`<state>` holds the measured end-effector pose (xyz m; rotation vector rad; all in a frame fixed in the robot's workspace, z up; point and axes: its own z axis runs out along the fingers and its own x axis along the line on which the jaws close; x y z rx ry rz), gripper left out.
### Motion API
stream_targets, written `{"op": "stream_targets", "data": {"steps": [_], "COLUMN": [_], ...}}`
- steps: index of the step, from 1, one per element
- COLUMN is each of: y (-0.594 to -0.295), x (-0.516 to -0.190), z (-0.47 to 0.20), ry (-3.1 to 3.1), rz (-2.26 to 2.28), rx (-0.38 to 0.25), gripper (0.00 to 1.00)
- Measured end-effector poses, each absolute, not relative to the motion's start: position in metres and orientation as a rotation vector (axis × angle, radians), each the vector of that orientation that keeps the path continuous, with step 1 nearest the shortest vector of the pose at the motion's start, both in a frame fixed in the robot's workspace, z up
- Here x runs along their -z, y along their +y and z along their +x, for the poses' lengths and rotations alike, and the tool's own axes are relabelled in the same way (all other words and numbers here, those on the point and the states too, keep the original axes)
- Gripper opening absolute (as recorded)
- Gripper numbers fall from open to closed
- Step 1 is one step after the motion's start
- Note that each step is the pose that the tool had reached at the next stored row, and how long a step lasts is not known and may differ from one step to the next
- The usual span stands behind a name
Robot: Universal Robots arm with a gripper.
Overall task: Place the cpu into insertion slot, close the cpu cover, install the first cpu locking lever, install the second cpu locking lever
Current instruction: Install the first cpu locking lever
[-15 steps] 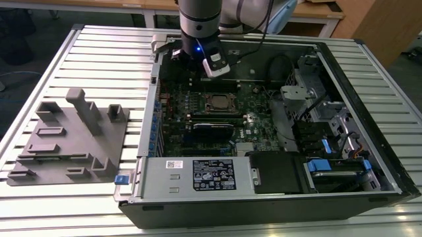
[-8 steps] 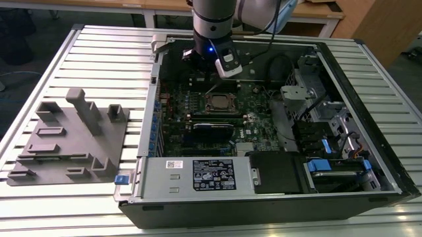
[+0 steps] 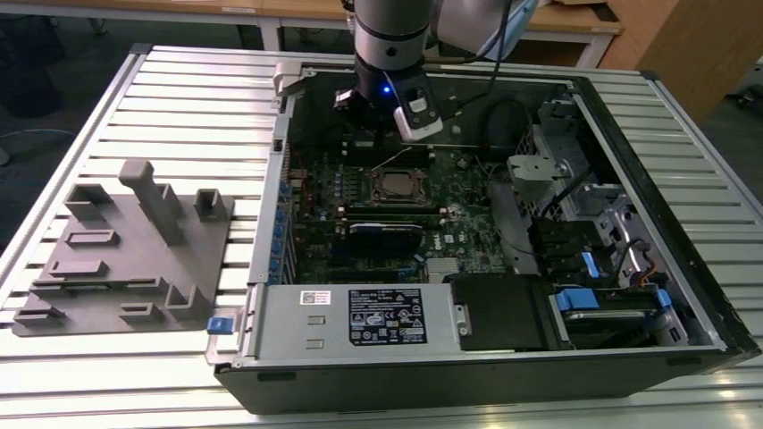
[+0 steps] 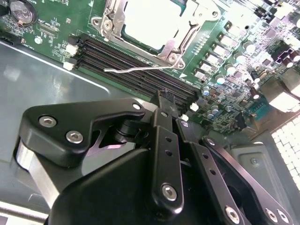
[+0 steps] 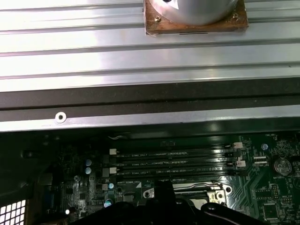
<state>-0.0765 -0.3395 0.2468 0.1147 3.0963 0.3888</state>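
Observation:
In the second wrist view the cpu (image 4: 149, 21) lies in the insertion slot, its pale metal top shining. The silver cpu cover (image 4: 180, 43) lies flat around it. A thin wire locking lever (image 4: 136, 69) stretches free along the socket's edge, over the black memory slots (image 4: 126, 58). My gripper (image 4: 165, 99) hangs above those slots, a short way from the lever, shut with nothing in it. In the exterior view the gripper (image 3: 384, 143) hovers just behind the insertion slot (image 3: 399, 185) in the open computer case. A corner of the socket (image 5: 199, 190) shows in the first wrist view.
The computer case (image 3: 274, 179) lies open on a slatted metal table (image 3: 179, 98). A grey moulded fixture (image 3: 125, 250) sits at the exterior view's left. Cables and a drive cage (image 3: 596, 232) crowd the case's right side. A power supply (image 3: 357, 317) fills the front.

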Motion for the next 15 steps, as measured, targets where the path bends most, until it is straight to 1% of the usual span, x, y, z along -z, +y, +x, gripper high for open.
{"op": "stream_targets", "data": {"steps": [15], "y": [-0.3357], "x": [-0.2385], "z": [-0.0679], "ry": [3.097], "rz": [0.128], "rx": [-0.362], "gripper": [0.11]}}
